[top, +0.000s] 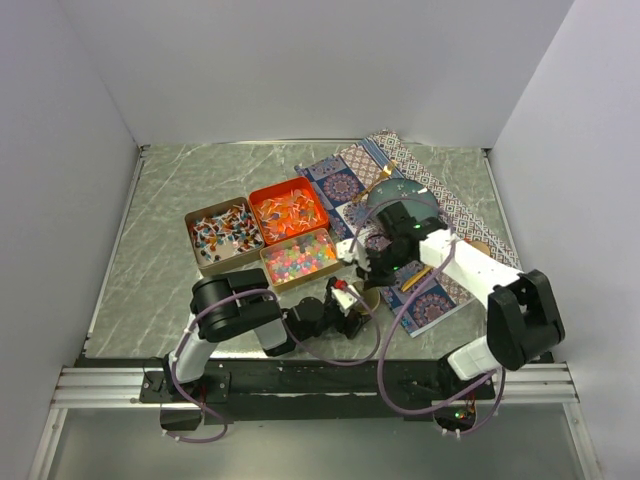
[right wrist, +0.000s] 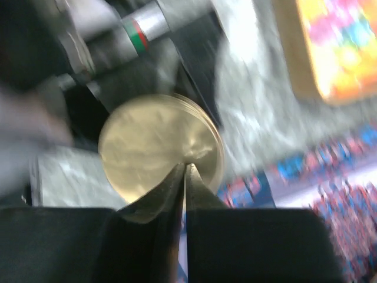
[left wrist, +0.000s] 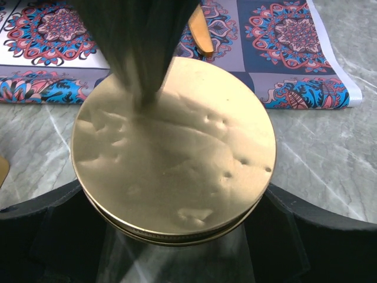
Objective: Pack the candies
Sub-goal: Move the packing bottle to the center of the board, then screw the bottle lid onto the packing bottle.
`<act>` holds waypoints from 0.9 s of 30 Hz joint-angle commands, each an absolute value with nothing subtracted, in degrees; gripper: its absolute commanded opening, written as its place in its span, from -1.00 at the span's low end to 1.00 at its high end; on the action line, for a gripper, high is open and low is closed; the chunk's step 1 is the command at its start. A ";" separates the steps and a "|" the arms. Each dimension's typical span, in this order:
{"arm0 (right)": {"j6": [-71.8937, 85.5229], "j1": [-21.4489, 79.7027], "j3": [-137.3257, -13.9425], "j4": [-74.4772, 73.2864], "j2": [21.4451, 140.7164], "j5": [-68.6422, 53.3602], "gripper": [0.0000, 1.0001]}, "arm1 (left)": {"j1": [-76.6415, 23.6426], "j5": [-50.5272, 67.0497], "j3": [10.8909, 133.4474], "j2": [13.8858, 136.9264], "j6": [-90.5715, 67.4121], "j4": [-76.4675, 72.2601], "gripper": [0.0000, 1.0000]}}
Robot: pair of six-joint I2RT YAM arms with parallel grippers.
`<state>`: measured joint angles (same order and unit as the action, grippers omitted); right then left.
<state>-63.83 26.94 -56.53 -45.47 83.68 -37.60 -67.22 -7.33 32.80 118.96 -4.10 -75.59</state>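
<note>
Top view, candies (top: 298,257): loose in three open tins (top: 225,233), up and to the left of both pincers. The bead-like ones are in the nearest tin, just beside the left pincer (top: 348,300). The orange pieces and the wrapped ones are farther off.
Top view, right pincer (top: 362,268): reaches down towards the left one, and the two tips are close together over the table (top: 160,200), beside a patterned mat (top: 440,215). Neither pincer touches a sweet.
Left wrist view, left pincer: spread wide, its black fingers (left wrist: 41,236) pressing against opposite sides of a gold lid's (left wrist: 177,159) rim, so it appears clamped across the lid. No candies show here.
Left wrist view, dark blurred shape: comes down onto the far part of the lid's top and is most likely the right pincer's tip.
Right wrist view, right pincer: fingers together with nothing visible between them, the tip at the lid's near edge. The picture is blurred.
Right wrist view, candies: the bead tin is up and to the right, well apart from the tip.
Handling, judged: the sweets look tiny and light and are likely to roll or scatter. The jellies are probably soft and a little tacky, the wrappers slick.
Where to hold, judged: take a tin by its stiff wall rather than pinching single beads. Take a wrapped sweet across its middle.
</note>
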 commanded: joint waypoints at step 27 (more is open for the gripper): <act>-115.14 25.49 -58.71 -64.60 84.64 -42.11 1.00 | -69.70 1.84 31.29 124.72 3.70 -56.52 -0.98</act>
<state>-111.70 23.83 -57.32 -62.50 83.92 -40.47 -68.05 -3.29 33.89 119.87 1.52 -76.16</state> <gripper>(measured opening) 0.997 0.814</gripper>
